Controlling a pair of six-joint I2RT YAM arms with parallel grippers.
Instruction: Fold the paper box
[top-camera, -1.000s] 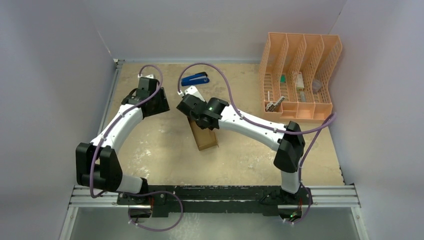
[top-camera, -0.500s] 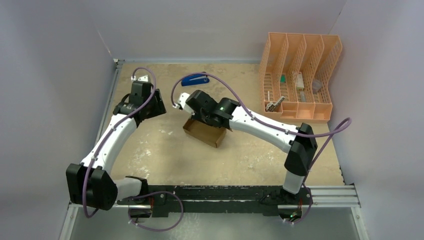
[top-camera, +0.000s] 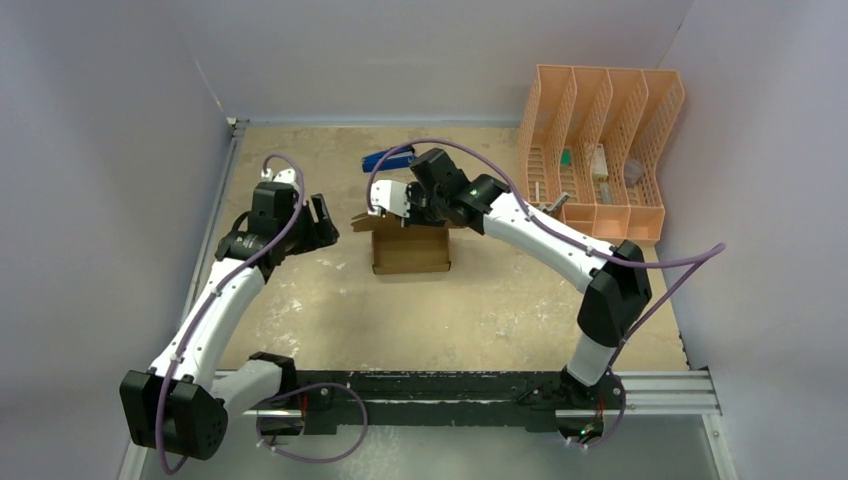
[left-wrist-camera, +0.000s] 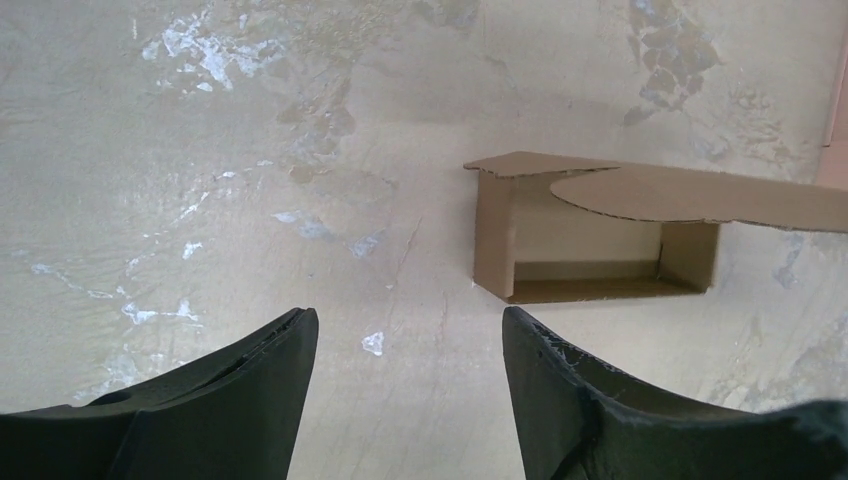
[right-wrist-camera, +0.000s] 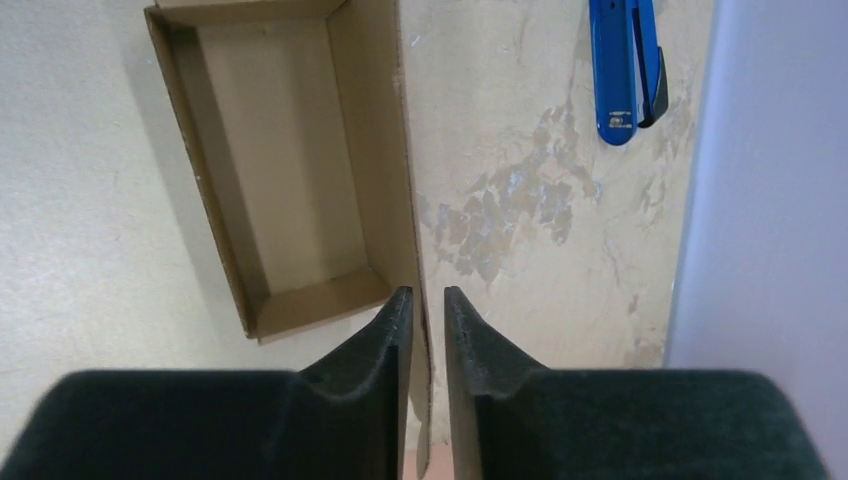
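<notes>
The paper box (top-camera: 410, 256) is a shallow brown cardboard tray lying open on the table, with its lid flap raised along the far side. My right gripper (top-camera: 398, 207) is over that far edge; in the right wrist view its jaws (right-wrist-camera: 421, 300) are nearly closed, with the thin lid flap between them and the open box (right-wrist-camera: 285, 170) to the left. My left gripper (top-camera: 322, 224) is open and empty, left of the box and apart from it. In the left wrist view the box (left-wrist-camera: 590, 245) lies ahead of the open gripper (left-wrist-camera: 410, 330).
A blue stapler (top-camera: 388, 159) lies just behind the box and shows in the right wrist view (right-wrist-camera: 622, 65). A peach-orange mesh organizer (top-camera: 600, 150) with small items stands at the back right. Grey walls close in the left, back and right.
My right gripper has swung the box round from lengthwise to crosswise and drawn it toward the back. My left gripper has stayed about where it was on the left and now faces the box.
</notes>
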